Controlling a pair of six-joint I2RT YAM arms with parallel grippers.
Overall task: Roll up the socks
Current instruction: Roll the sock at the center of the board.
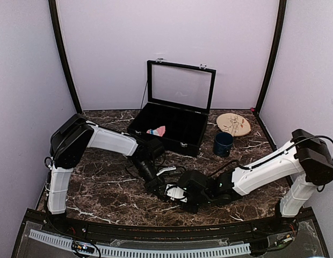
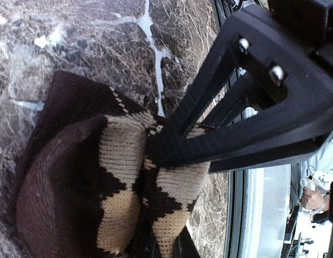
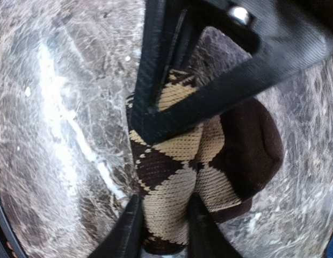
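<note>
Sock check: brown argyle sock (image 2: 118,177) lies bunched on marble table (image 1: 102,183), front centre, where both arms meet. One end is nipped by left gripper (image 1: 158,185), jaws pressed together on the knit. Other end sits inside right gripper (image 3: 165,207), fingers (image 3: 126,231) touching fabric on both sides. Second item, pink sock (image 1: 156,130), lies in open black case (image 1: 166,143) at the back, well apart.
</note>
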